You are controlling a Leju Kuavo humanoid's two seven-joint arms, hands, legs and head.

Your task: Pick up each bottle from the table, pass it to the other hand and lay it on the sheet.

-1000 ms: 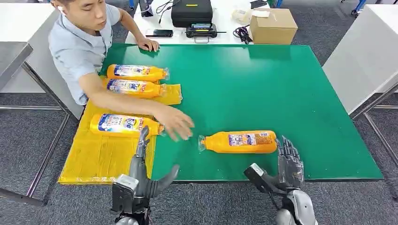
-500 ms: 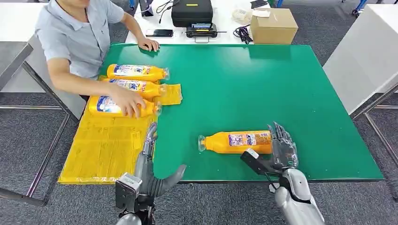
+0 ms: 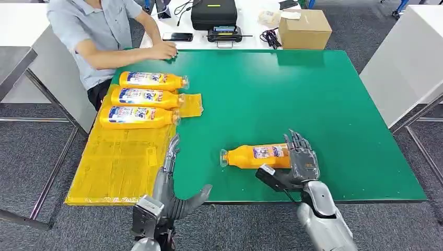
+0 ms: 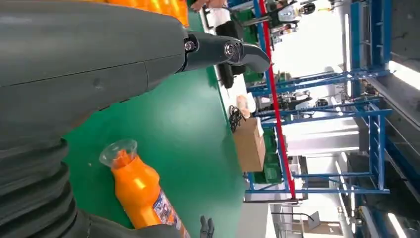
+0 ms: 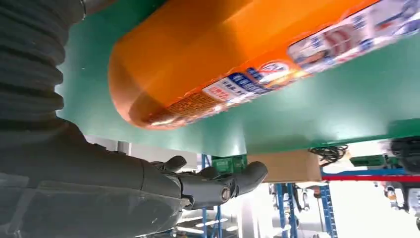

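Bottle on its side, right hand arriving at its base

The orange bottle (image 3: 256,156) lies lower centre on the green table (image 3: 324,94); right hand (image 3: 300,162), fingers spread, covers its base without gripping. It could roll away. Left hand (image 3: 170,180) waits open beside the yellow sheet (image 3: 115,167).

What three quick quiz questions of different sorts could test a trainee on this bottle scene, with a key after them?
1. True or false: the right hand is at the base end of the lone bottle on the green table.
2. How many bottles lie on the yellow sheet?
3. Which is nearer the sheet? A) left hand B) right hand

Key: 1 true; 2 three; 3 A
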